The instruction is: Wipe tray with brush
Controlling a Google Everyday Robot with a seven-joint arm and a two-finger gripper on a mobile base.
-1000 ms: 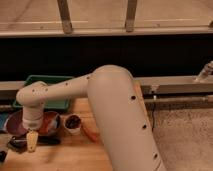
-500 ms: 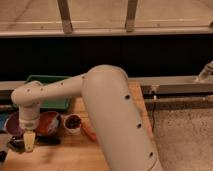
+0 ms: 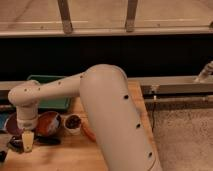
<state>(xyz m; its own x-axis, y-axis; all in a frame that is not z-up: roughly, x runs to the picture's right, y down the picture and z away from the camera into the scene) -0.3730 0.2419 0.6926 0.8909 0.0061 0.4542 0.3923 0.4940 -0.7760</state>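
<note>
**Arm lowered at the near left part of the table.**
The gripper (image 3: 27, 141) hangs low with jaws spread, at a dark brush (image 3: 48, 141) lying flat on the wooden table (image 3: 75, 156); contact cannot be told. A red bowl (image 3: 49, 123) sits just behind, the green tray (image 3: 57, 103) farther back, and a small cup (image 3: 73, 123) to the right.

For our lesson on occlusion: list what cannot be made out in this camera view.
Camera view:
- tray: its middle is hidden behind the arm.
- brush: its middle is hidden behind the end effector, which hangs low at the table's left.
- purple bowl: mostly covered by the wrist.
</note>
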